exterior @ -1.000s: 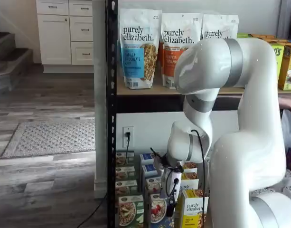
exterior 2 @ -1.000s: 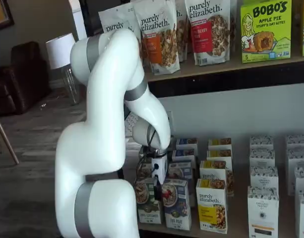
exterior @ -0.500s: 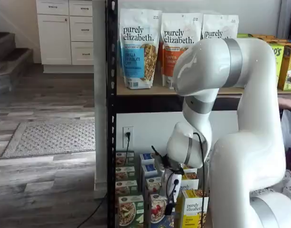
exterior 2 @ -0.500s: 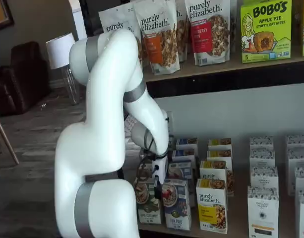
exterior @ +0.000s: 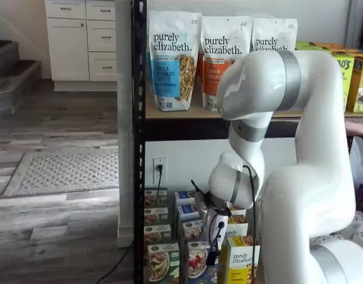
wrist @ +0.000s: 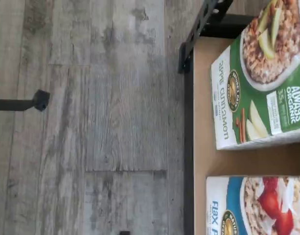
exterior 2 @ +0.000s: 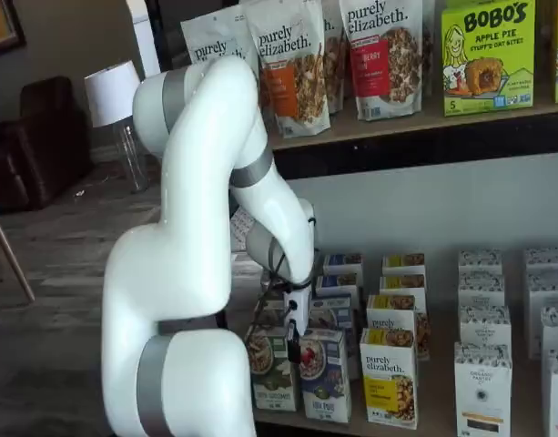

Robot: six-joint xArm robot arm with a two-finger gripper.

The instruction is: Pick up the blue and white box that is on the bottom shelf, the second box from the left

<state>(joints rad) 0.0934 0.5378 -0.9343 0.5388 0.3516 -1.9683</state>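
Observation:
The blue and white box (exterior 2: 324, 375) stands at the front of its row on the bottom shelf (exterior 2: 438, 393), with like cartons behind it. It also shows in a shelf view (exterior: 196, 264) and partly in the wrist view (wrist: 257, 208), between a green carton (wrist: 260, 83) and a yellow "purely elizabeth" carton (exterior 2: 389, 378). My gripper (exterior 2: 292, 351) hangs just in front of and above the blue box's left top edge; it also shows in a shelf view (exterior: 212, 257). Its black fingers show side-on with no gap visible, and nothing is seen held in them.
The green carton (exterior 2: 272, 369) stands right beside the fingers. White cartons (exterior 2: 483, 382) fill the shelf's right part. Tall granola bags (exterior: 174, 59) sit on the wood-board tier above. A black rack post (exterior: 138, 177) is at the left. Wood floor (wrist: 91, 117) lies before the shelf edge.
The wrist and gripper have shifted slightly toward the front blue carton. No box has moved.

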